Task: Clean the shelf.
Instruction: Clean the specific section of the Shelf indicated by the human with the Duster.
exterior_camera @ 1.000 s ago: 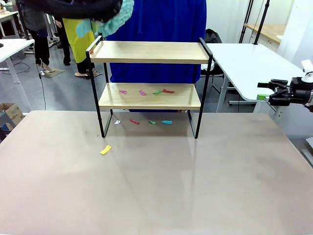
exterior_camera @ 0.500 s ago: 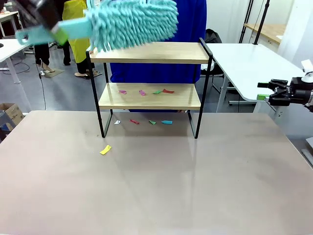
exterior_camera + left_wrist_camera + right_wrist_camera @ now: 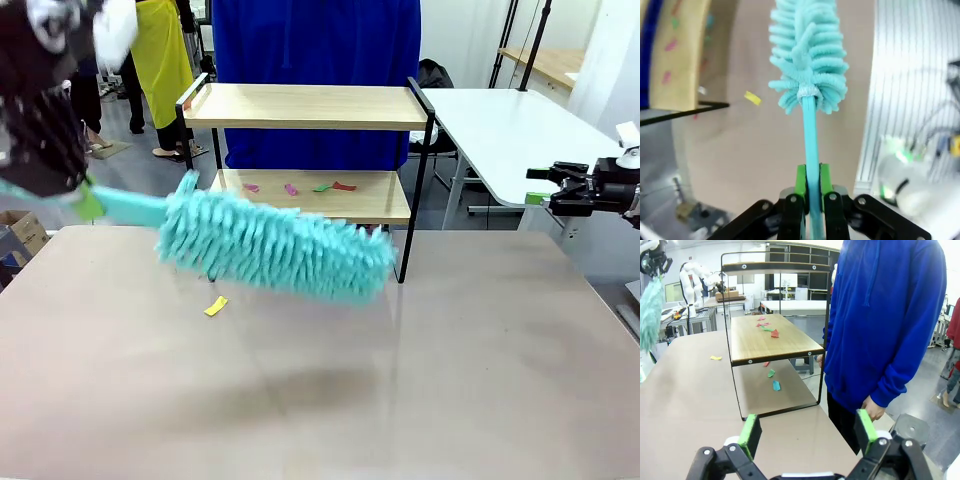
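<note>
Left gripper (image 3: 812,176) clamping teal duster (image 3: 280,255), shelf (image 3: 305,105) behind

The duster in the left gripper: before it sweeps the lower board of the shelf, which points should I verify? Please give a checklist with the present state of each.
1. Grip: left gripper shut on the duster handle: ok.
2. Paper scraps lie on the lower board of the shelf: not ok.
3. The table: a yellow scrap before the shelf, other scraps beneath it: not ok.
4. Duster head level with the lower board: cannot tell, blurred.
5. The right gripper open, away from the shelf: ok.
6. The person stands close behind the shelf, one hand hanging: cannot tell whether clear of the sweep.
</note>
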